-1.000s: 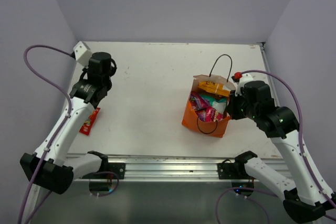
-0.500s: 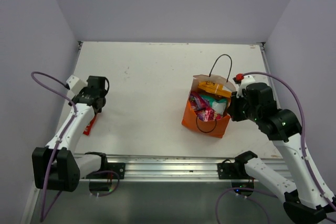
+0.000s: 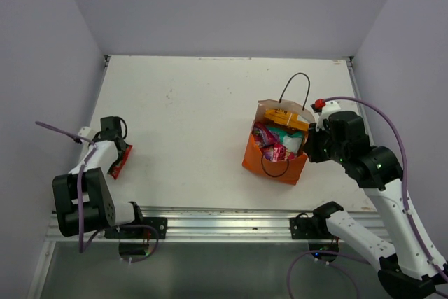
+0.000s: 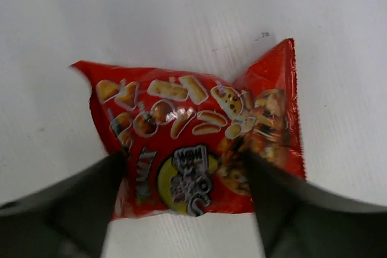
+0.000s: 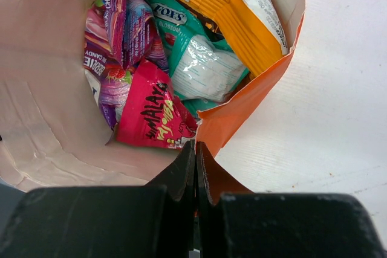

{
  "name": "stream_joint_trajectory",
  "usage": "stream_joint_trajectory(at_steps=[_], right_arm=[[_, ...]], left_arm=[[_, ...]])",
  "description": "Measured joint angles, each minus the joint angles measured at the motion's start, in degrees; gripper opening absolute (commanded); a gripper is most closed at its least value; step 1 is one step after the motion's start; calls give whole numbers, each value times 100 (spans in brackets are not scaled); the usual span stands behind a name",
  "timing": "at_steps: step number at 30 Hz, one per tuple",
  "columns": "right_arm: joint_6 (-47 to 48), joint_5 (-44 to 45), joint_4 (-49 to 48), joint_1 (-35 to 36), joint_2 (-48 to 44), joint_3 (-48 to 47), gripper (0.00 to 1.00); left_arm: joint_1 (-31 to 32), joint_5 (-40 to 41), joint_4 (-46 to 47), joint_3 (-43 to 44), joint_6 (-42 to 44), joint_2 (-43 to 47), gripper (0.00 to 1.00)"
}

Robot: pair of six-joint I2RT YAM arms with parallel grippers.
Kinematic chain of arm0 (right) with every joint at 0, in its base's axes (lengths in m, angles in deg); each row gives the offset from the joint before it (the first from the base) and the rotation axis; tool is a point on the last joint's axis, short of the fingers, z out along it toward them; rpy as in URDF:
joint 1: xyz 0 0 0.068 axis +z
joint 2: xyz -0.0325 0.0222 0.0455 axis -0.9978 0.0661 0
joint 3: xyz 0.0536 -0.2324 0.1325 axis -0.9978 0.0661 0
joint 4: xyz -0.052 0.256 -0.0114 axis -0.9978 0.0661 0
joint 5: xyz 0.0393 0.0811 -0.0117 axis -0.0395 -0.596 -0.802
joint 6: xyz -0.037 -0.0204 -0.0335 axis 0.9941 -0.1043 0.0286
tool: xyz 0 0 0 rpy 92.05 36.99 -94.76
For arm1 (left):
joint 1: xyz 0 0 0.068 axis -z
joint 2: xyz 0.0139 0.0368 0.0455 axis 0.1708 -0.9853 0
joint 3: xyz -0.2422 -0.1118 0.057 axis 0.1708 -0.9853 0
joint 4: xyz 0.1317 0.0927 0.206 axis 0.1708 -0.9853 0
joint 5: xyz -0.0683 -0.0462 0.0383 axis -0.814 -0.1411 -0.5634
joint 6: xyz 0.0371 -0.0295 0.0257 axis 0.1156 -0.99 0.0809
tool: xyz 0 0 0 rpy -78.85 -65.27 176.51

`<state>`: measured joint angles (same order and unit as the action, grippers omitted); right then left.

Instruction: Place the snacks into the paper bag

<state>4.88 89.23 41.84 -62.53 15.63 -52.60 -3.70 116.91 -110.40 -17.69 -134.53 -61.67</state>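
Note:
A small red snack packet (image 4: 193, 125) lies flat on the white table at the far left (image 3: 119, 162). My left gripper (image 4: 182, 160) is low over it and open, one blurred dark finger (image 4: 91, 197) on each side of the packet's near end. The orange paper bag (image 3: 275, 164) stands upright at the right. Inside it I see a pink packet (image 5: 151, 113), a teal one (image 5: 199, 64), an orange-yellow one (image 5: 224, 10) and a purple one (image 5: 124, 28). My right gripper (image 5: 195, 146) is shut on the bag's rim (image 5: 242, 113), pinching the paper at the right side (image 3: 311, 146).
The bag's black cord handle (image 3: 297, 85) loops up behind it and another hangs over its front (image 3: 274, 167). The left wall (image 3: 49, 89) is close beside the left arm. A metal rail (image 3: 224, 218) runs along the table's near edge.
The left arm swung down and toward the near left, from above the table onto the red packet, and its jaws opened wide then narrowed around it. The right arm and bag stayed put.

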Motion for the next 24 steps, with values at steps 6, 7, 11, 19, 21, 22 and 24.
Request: stream_joint_trajectory(at_steps=[6,7,11,19,21,22,24], right_arm=[[0,2,0,0,24,-2,0],[0,2,-2,0,26,0,0],[0,0,-4,0,57,0,0],[0,-4,-44,0,125,-2,0],[0,-4,-46,0,125,-2,0],[0,-4,-46,0,125,-2,0],[0,-22,-46,0,127,-2,0]], left_arm=[[4,-125,651,151,118,-59,0],[2,-175,645,151,136,-50,0],[22,-549,417,262,306,232,0],[1554,-1539,516,2140,636,1161,0],[1982,-2039,804,2603,723,1147,0],[2210,-2247,949,2813,809,1036,0],[2776,-2581,1158,3300,1040,702,0]])
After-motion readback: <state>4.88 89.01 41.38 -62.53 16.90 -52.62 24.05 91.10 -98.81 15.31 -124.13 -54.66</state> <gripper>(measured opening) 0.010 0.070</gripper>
